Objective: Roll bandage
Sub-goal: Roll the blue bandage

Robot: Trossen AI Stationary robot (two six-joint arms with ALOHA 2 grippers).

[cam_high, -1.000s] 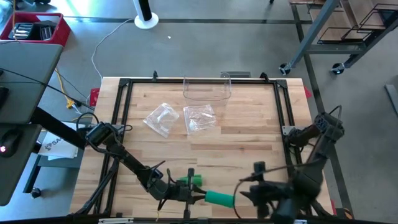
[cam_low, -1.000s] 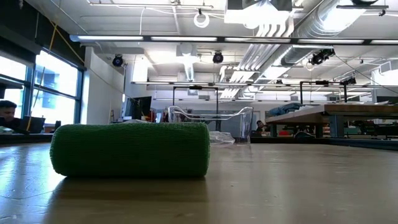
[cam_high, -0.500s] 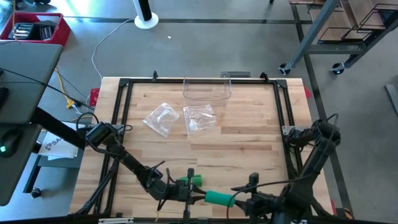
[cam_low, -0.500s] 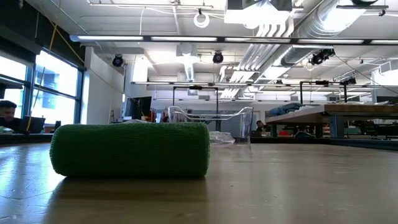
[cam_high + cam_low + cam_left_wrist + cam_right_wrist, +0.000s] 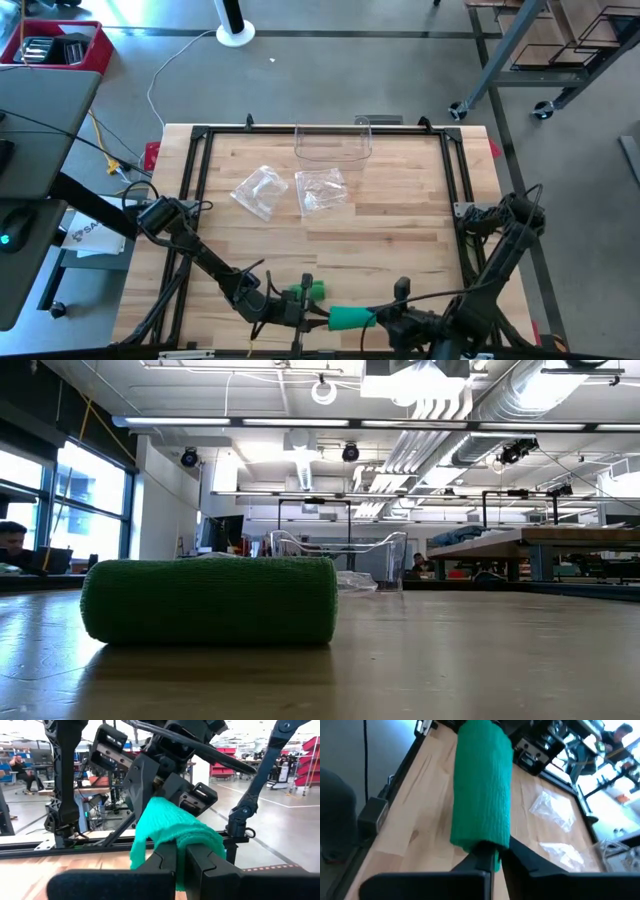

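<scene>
I am pinching my right pincer (image 5: 492, 857) shut on one end of the green bandage roll (image 5: 350, 318) at the table's (image 5: 400, 225) six o'clock edge; my left pincer (image 5: 181, 857), nipping the opposite end, is steadying it for winding.

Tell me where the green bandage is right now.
In the high view the green bandage sits at the table's near edge, about mid-width, pinched between the left gripper and the right gripper, well clear of the plastic bags.
</scene>
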